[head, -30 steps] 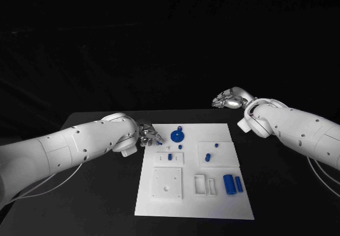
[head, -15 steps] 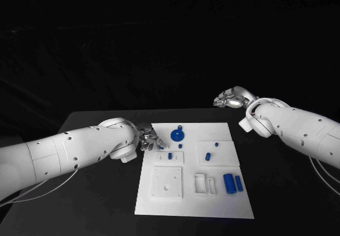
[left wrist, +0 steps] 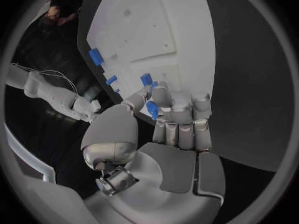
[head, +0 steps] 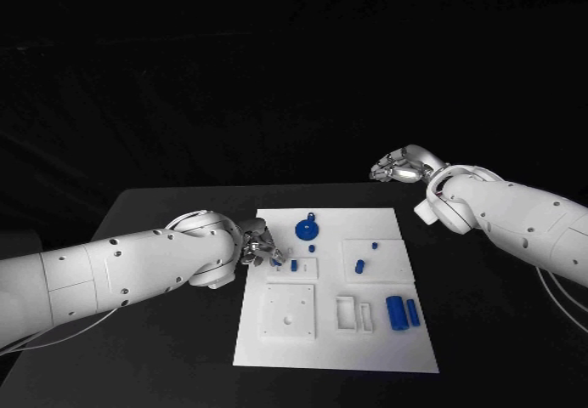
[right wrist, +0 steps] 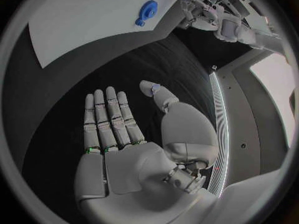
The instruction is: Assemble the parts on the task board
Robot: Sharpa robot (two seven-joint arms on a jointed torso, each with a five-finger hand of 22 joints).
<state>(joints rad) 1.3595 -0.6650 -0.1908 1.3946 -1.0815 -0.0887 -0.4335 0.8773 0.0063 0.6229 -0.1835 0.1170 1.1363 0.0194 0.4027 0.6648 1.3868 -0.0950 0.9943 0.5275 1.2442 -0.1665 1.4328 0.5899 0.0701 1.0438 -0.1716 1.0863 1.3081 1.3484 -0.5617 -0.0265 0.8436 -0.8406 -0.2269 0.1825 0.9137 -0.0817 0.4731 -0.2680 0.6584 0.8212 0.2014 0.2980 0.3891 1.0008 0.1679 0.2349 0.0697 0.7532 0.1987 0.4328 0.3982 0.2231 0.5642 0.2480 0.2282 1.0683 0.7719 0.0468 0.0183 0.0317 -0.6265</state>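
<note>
my left hand pinches a small blue part in curled fingers over the task board edge; i should lower it squarely onto its seat. right hand spread flat, holding nothing.

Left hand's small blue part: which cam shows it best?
Left wrist view: the small blue part sits pinched in the left hand. Head view shows that hand at the task board; the part shows at the fingertips. Right wrist view doesn't resolve it.
</note>
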